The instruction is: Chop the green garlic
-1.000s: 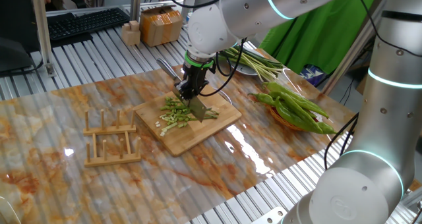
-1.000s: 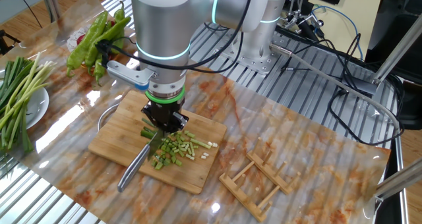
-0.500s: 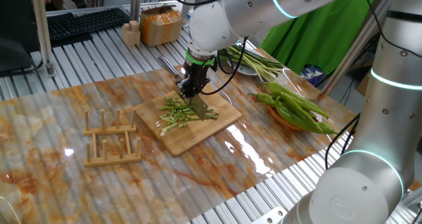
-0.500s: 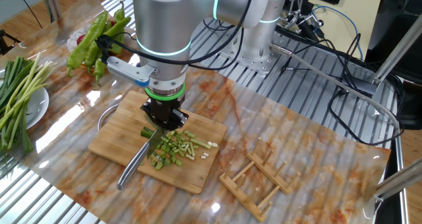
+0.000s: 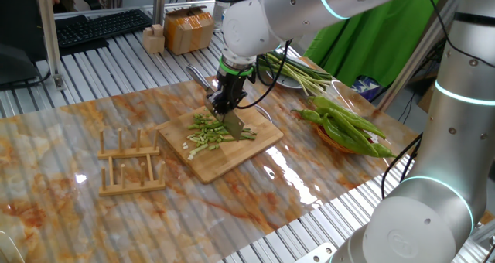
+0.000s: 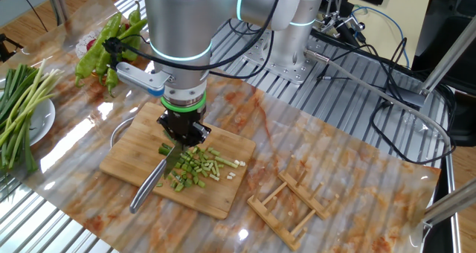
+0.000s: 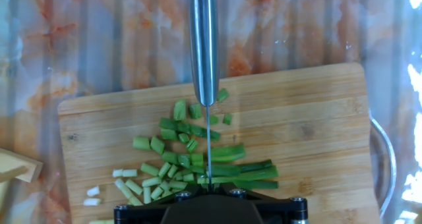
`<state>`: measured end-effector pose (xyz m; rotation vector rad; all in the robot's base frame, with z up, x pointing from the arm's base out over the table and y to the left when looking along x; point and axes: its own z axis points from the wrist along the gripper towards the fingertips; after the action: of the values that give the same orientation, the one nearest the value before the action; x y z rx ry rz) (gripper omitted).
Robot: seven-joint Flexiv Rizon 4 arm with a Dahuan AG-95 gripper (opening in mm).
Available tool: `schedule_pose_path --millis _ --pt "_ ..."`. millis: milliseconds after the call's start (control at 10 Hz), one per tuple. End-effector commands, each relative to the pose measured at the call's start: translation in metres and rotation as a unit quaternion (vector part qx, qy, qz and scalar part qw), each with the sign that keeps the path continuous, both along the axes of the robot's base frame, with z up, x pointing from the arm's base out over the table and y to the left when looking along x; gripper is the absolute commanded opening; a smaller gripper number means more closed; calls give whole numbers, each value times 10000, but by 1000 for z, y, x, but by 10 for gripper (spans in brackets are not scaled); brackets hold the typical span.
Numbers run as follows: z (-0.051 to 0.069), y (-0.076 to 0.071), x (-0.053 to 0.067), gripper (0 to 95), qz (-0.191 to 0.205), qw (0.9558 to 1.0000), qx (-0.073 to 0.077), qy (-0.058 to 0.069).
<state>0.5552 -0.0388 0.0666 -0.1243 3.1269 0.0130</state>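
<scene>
Hand (image 6: 181, 134) clamped on knife (image 7: 204, 46); blade amid green garlic (image 7: 191, 161), mid-board (image 7: 316, 118); edges bare.

Marble-patterned worktop (image 5: 69, 139) and what rests on it

A bamboo cutting board (image 5: 232, 151) lies near the middle, a wooden rack (image 5: 130, 164) flat just beside it, and a basket of green peppers (image 5: 344, 124) sits toward one edge.

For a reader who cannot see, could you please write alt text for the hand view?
Seen from above, a knife held in the pincer stands edge-down over chopped green garlic on a wooden cutting board. Short green and pale bits lie left of the blade, a few longer dark stalks right. The board rests on a marbled orange tabletop.
</scene>
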Motion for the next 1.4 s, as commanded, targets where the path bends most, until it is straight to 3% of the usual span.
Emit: schedule_pose_path --millis 100,400,500,700,800,1200,1300,1400 --pt "0 -1 -1 0 5 10000 2 8" --pt "-12 -1 -3 0 31 10000 -17 20" --pt "-22 0 -4 0 27 10000 -3 -1" --pt "-56 1 -6 0 43 9999 85 -130" --pt "-64 1 -7 0 35 9998 91 -177" --pt "-62 1 -3 0 -11 9999 110 -128" --pt "-57 2 -3 0 -19 9999 109 -83" --pt "-45 2 -2 0 -33 9999 90 34"
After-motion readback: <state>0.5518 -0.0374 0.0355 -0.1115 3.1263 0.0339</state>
